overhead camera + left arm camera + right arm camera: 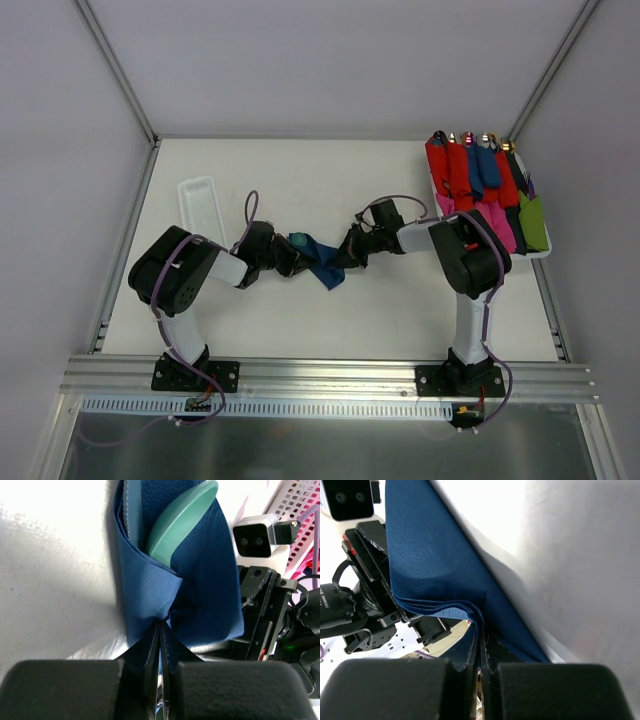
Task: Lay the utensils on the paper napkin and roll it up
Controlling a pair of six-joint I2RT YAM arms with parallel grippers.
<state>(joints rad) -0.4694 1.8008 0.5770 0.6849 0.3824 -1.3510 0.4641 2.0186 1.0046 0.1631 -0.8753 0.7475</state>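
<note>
Left pincer and right pincer are both clamped shut on opposite edges of the navy paper napkin, mid-desk. A teal utensil sits inside the napkin's fold.

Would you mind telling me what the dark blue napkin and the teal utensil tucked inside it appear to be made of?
The napkin looks like thin matte paper tissue: a fine embossed dot pattern covers it, and it holds soft creased folds. The utensil seems to be moulded plastic, smooth with a dull sheen and an even teal colour, though the look alone cannot confirm that.
</note>
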